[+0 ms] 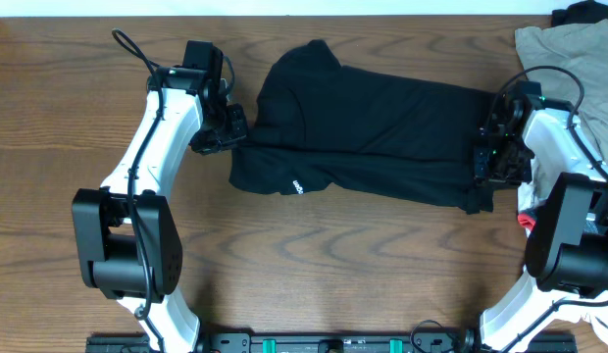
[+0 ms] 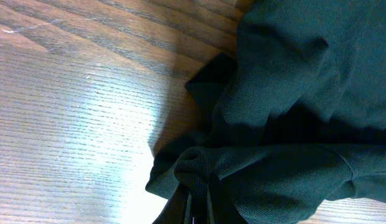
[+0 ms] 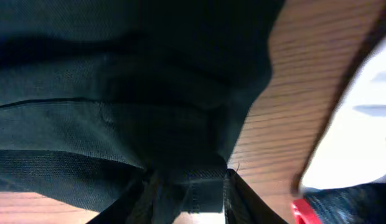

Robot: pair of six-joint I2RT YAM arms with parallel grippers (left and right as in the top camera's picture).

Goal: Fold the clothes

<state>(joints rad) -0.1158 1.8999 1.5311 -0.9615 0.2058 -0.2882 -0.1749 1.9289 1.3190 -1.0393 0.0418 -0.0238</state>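
Between two tools [image 1: 235, 132] [image 1: 485, 167], one black garment [image 1: 382, 127]

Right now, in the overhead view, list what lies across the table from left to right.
Left arm → its jaws, shut on fabric → black garment → jaws of the right arm, at the garment's right end → beige garment at the far right.
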